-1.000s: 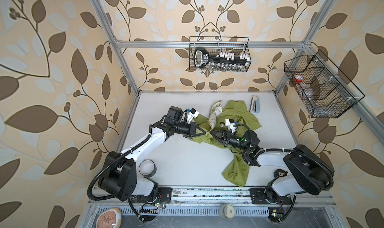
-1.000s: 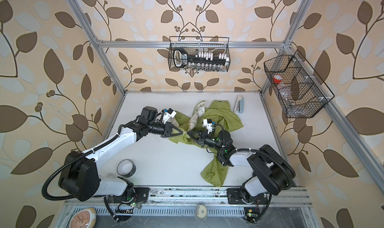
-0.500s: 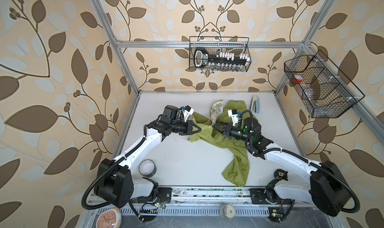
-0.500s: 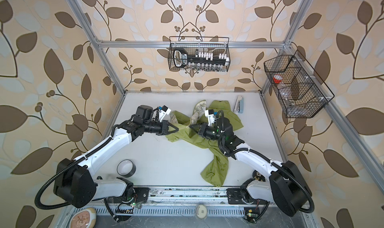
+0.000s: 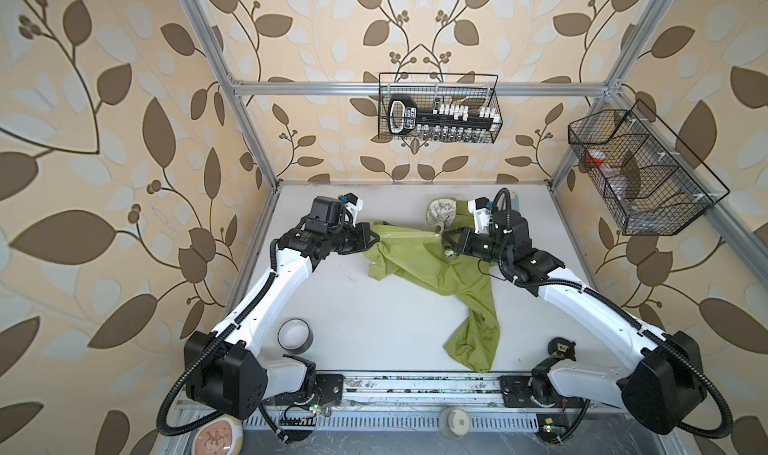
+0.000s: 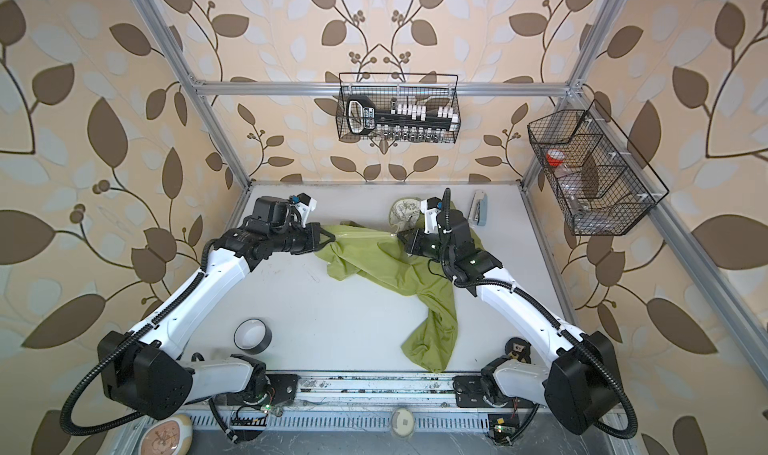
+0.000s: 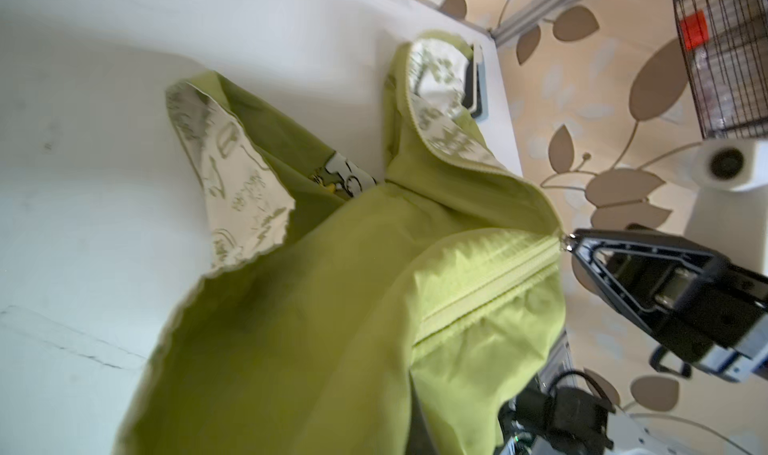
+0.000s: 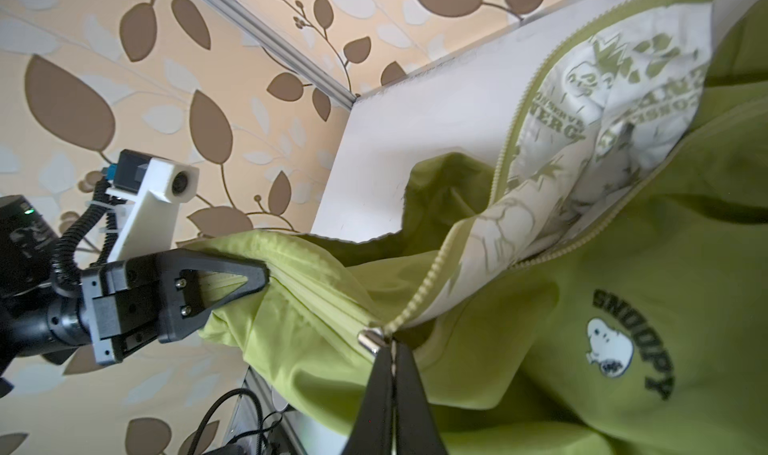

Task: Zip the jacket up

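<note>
The lime-green jacket (image 5: 432, 266) lies on the white table (image 5: 353, 307) in both top views, one sleeve trailing toward the front edge. My left gripper (image 5: 372, 237) is shut on the jacket's bottom hem at the zipper's foot; in the right wrist view this left gripper (image 8: 259, 277) pinches the fabric. My right gripper (image 8: 392, 345) is shut on the pull of the silver zipper slider (image 8: 370, 337). The zipper runs closed and taut between the two grippers. Beyond the slider it stands open, showing cream printed lining (image 8: 582, 112). In the left wrist view the fabric (image 7: 332, 307) hides my own jaws.
A tape roll (image 5: 294, 335) sits near the front left. A grey stapler-like tool (image 6: 478, 208) lies at the back right by the hood. Wire baskets hang on the back wall (image 5: 438, 112) and the right wall (image 5: 640, 174).
My right gripper has travelled back and to the right with the slider, lengthening the closed stretch. The left gripper has shifted slightly left and back, pulling the jacket taut.
</note>
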You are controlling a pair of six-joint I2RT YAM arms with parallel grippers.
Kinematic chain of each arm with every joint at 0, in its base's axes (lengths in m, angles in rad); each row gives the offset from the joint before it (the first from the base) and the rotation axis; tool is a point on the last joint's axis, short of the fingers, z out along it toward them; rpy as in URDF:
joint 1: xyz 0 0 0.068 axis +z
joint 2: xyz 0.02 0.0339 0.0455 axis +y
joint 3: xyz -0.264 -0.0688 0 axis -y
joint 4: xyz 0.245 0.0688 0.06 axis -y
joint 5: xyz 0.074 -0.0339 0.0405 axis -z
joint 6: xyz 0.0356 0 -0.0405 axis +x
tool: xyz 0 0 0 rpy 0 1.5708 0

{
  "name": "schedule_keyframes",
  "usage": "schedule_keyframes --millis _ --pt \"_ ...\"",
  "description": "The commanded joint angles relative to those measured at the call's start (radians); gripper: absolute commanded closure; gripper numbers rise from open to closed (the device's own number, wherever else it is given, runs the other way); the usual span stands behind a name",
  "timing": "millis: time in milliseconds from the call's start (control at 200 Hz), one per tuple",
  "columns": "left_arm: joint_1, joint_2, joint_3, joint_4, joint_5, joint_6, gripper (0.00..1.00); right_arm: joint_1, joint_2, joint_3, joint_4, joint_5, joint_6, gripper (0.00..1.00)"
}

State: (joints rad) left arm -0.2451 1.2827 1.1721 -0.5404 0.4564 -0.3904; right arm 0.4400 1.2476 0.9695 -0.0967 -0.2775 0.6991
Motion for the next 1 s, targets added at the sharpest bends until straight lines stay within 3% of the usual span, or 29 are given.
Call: schedule_keyframes --millis 0,390,995 --pt "0.039 0.023 0.071 -0.075 -0.204 0.034 1.00 -0.037 0.015 0.064 -0.096 0.122 -0.085 1.00" --pt "0.070 0.147 0.306 -0.097 -0.459 0.049 1.00 -0.155 0.113 0.218 -0.151 0.161 -0.125 1.00" --pt "0.140 0.386 0.868 -0.144 -0.569 0.105 1.00 -0.367 0.174 0.489 -0.208 0.072 -0.069 1.00"
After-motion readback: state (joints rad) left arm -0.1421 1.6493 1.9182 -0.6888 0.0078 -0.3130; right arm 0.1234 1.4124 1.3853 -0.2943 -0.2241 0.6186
